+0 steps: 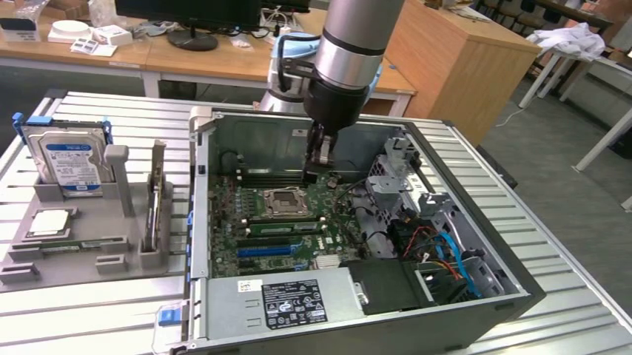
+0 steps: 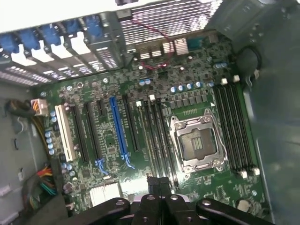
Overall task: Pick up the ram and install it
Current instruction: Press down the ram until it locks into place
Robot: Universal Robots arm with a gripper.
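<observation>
The ram lies flat in the grey holder, lower left of the exterior view. My gripper hangs inside the case, centre frame; my jaws are shut, with nothing between them. Judged well: grip the stick's middle squarely.

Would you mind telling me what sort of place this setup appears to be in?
Probably a robotics lab or workshop for PC assembly: an open computer case lies on a metal table, beside a grey parts fixture, with wooden desks and a monitor behind.
</observation>
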